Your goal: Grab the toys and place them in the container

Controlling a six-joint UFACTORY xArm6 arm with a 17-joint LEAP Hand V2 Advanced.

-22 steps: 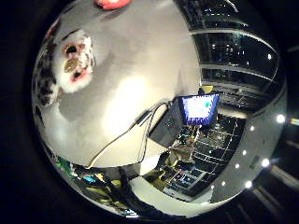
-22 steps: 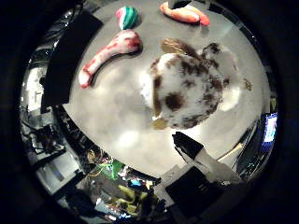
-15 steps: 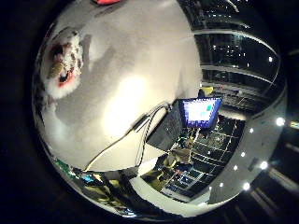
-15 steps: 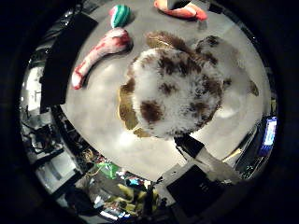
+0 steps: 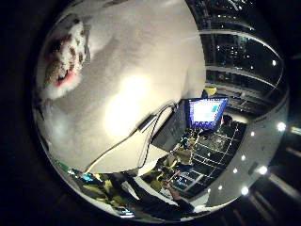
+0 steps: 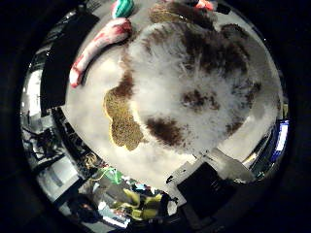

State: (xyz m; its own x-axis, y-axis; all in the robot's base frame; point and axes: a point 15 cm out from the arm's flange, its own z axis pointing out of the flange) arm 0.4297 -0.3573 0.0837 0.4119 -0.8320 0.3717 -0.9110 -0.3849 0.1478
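A shaggy white plush toy point(image 6: 194, 92) with brown patches and tan, felt-like flippers lies on a smooth, matt grey worktop point(image 5: 141, 61) that catches a soft sheen of light; the pink-and-white bone toy point(image 6: 97, 46) beside it looks like soft cloth.

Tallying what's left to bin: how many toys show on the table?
4. The plush fills the view under the palm; the bone lies beside it, the teal toy past the bone, and an orange toy at the edge. The plush may hide more.
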